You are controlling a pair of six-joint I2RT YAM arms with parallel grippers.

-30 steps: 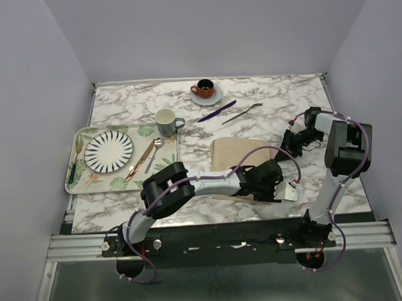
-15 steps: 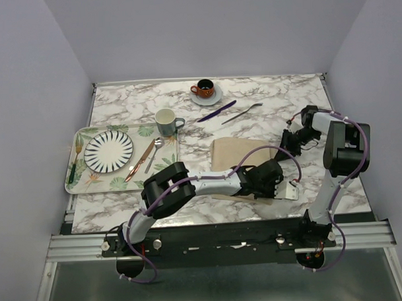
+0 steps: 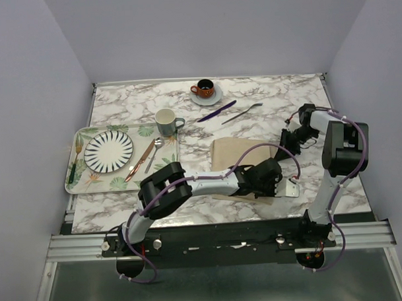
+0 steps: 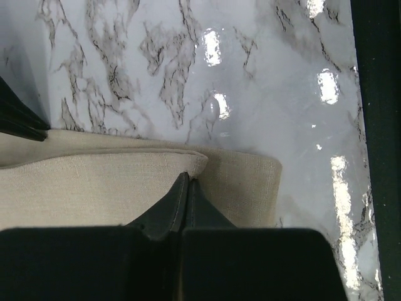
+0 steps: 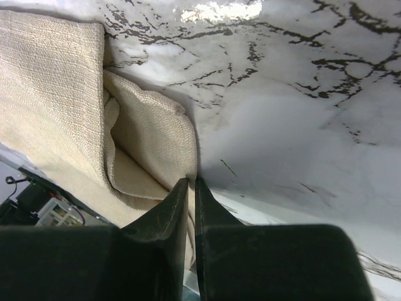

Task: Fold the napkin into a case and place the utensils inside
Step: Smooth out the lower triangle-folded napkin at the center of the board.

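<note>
The beige napkin (image 3: pixel 237 156) lies partly folded near the table's front, right of the middle. My left gripper (image 3: pixel 279 182) reaches across it. In the left wrist view that gripper (image 4: pixel 187 182) is shut on the edge of the upper layer of the napkin (image 4: pixel 94 182), near a corner. My right gripper (image 3: pixel 284 142) is at the cloth's far right corner. In the right wrist view it (image 5: pixel 192 183) pinches the edge of the napkin (image 5: pixel 56 94), whose layers gape open. The purple knife (image 3: pixel 217 111) and silver fork (image 3: pixel 241 113) lie side by side beyond the cloth.
A leaf-printed tray (image 3: pixel 83 184) at the left holds a striped plate (image 3: pixel 108 151), a copper knife (image 3: pixel 140 160) and a small spoon (image 3: pixel 153 154). A grey-blue mug (image 3: pixel 167 120) stands on its back right corner. An orange cup on a saucer (image 3: pixel 204 90) sits at the back.
My left gripper's fingers have closed onto the napkin's upper layer. The right gripper has stayed at its corner.
</note>
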